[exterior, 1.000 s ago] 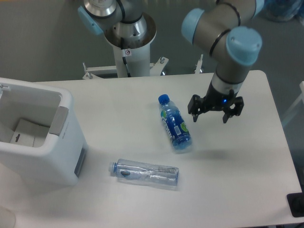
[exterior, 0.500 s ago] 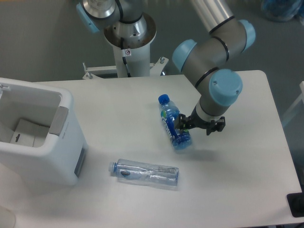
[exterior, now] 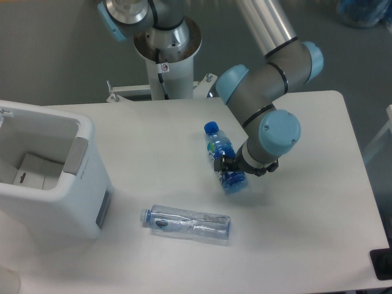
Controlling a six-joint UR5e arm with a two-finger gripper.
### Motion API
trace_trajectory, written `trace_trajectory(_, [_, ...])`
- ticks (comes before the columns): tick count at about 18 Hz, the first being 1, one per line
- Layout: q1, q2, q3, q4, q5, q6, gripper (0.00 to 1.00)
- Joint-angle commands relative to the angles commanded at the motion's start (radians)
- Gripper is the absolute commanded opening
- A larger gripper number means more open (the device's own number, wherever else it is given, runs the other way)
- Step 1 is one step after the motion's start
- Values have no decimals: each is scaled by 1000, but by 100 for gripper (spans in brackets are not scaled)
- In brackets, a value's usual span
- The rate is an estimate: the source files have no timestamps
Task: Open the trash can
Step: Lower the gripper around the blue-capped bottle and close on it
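Trash can (exterior: 52,177) at left edge of counter (exterior: 306,245), white box-shaped plastic, rounded corners, grey latch tab on its near-right rim, small grey panel low on the side. Top looks open already, pale interior visible; judgement: the opening task seems done, or the lid sits out of sight, can't tell which.

Change: a second ago the arm hung over the right part of the counter with the tool spread and clear of everything; half a second ago it had swung down toward the blue bottle; now the tool (exterior: 236,168) sits low at the lower end of the blue bottle (exterior: 224,160). Fingers mostly hidden under the wrist, but it's open, not closed on the bottle. Bottle hardly shifted. Judgement: motion is aimed at the bottle, well apart from the can, nothing here acts on the lid.

Blue bottle: tinted plastic, blue cap, green-white label, lying down. Clear bottle (exterior: 188,223): transparent, crumpled, blue cap, lying near the can's front corner. Counter matte white, smooth.
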Motion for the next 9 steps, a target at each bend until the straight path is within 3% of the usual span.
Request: trace_trajectory(9, [-21, -54, 8, -2, 58, -35, 100])
